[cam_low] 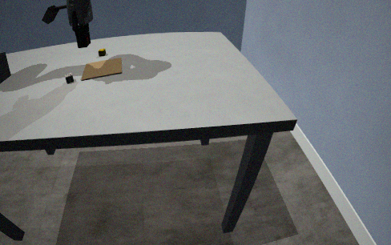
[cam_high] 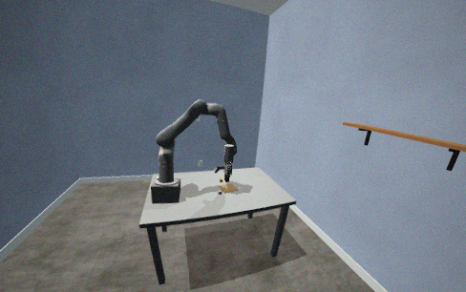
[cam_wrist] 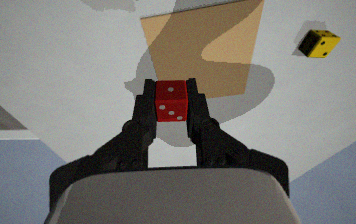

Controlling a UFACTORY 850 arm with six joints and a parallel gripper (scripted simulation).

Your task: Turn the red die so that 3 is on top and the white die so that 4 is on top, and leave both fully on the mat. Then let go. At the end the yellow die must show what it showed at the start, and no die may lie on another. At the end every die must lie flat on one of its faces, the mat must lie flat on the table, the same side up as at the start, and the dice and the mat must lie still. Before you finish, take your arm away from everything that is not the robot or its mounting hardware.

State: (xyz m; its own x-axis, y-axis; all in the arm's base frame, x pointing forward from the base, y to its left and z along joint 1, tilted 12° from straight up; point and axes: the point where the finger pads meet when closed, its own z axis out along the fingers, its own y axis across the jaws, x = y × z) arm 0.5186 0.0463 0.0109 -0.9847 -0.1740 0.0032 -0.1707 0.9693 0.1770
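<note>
A single dark arm holds the red die point(cam_wrist: 171, 101) aloft above the grey table point(cam_low: 208, 88), its gripper point(cam_wrist: 171, 107) clamped on the cube's two sides, near the worktop's far edge on the arm's side. The tan mat point(cam_low: 102, 68) lies flat below and bears no die. The yellow die point(cam_low: 102, 52) sits just off the mat toward the far edge; the white die point(cam_low: 70, 78) sits just off the mat's other end, toward the arm's base.

The risks, as I judge them from where I stand: released from this height, the red die may bounce and roll, landing on the wrong face, off the mat, or tilted against its edge. A descent off to one side could nudge the yellow die, which must show the same face at the end, or drag a corner of the mat and ruck it. The visible red faces show one pip and three pips; which face will end up on top I cannot tell, since the wrist view is steeply angled.

The count: three dice, one each of red, white and yellow; one mat; one table; one arm with one gripper.
</note>
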